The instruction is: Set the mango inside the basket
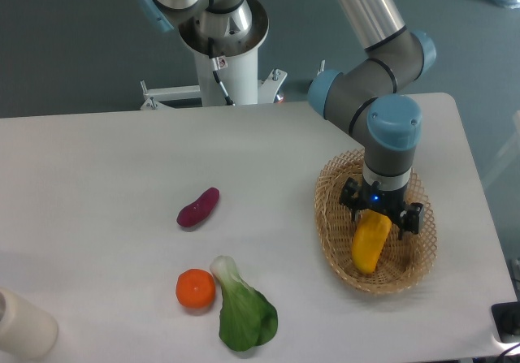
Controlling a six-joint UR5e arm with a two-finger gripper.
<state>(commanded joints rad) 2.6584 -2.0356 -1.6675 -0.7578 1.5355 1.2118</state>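
One mango (370, 243) lies in basket (333, 241), just under released pincer (381, 215), w/ fingers spread.

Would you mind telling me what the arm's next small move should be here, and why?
Probably lift the gripper straight up. The mango already lies inside the basket, and the jaws look spread at its upper end rather than clamped on it, so the arm mainly needs to clear the fruit without dragging it.

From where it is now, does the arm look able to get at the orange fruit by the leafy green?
Probably yes. The orange fruit sits uncovered on the table, merely beside the leafy green. But the end effector is over the basket, around the mango.
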